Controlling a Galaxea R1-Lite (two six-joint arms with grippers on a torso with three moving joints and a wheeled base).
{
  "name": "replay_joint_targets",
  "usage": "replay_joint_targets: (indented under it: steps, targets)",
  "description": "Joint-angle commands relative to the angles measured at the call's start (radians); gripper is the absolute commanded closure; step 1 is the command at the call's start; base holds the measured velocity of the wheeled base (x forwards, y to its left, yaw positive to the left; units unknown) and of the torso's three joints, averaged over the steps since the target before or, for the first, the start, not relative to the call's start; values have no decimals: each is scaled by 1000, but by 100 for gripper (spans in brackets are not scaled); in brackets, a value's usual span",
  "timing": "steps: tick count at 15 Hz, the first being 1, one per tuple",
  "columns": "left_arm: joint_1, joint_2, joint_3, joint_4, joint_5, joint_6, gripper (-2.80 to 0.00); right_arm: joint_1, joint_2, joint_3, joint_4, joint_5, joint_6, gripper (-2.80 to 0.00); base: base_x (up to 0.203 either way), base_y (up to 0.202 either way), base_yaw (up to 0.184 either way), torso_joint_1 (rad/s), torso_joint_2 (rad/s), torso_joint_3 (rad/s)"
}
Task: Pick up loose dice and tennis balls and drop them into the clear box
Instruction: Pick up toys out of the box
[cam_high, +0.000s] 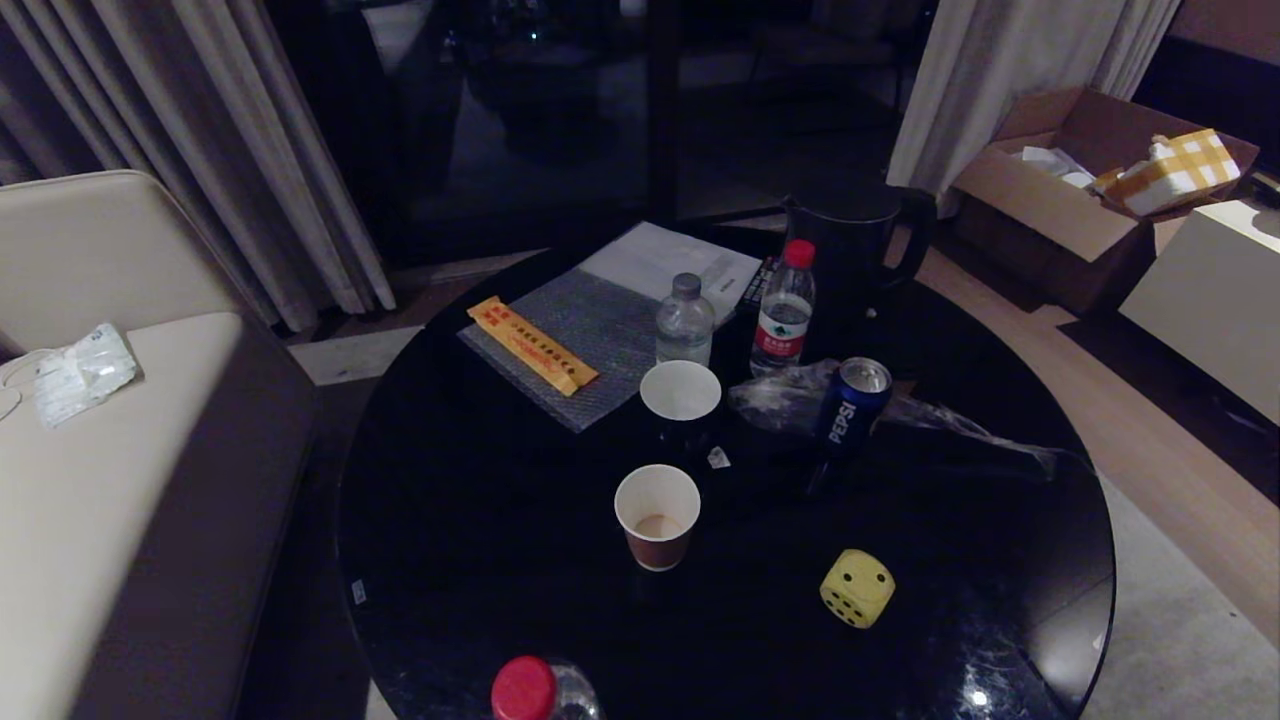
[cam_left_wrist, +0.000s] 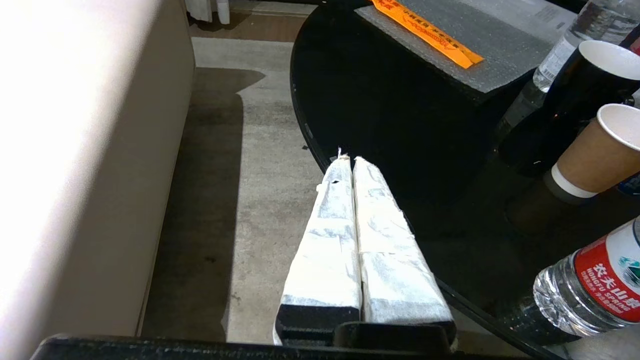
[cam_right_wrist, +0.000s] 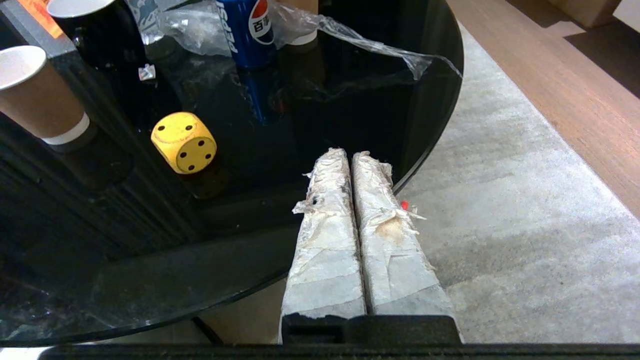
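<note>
Seeing both grippers clenched and empty: my left gripper and right gripper hang at the round table's edge. A yellow die sits near the brown paper cup.

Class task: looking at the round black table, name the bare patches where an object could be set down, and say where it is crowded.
Free: the table left of the brown paper cup, below the bubble-wrap sheet; also between that cup and the yellow die. Crowded: the far middle, where the two water bottles, the black cup, the Pepsi can and the crumpled plastic cluster.
</note>
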Motion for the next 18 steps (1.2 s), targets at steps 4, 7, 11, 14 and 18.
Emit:
replay_joint_targets:
  steps: [4,7,11,14,18]
  targets:
    - [0,1,2,-1,1,-2,0,0,45,-95,46,20,13,0,0,0,0,0,0,0]
    - [0,1,2,-1,1,-2,0,2,307,-217,141,78,30,0,0,0,0,0,0,0]
    - [0,0,2,-1,1,-2,0,11,732,-317,47,150,75,0,0,0,0,0,0,0]
    - [0,1,2,-1,1,-2,0,103,986,-363,-89,176,151,0,0,0,0,0,0,0]
    - [0,0,2,-1,1,-2,0,245,1284,-463,-204,184,242,0,0,0,0,0,0,0]
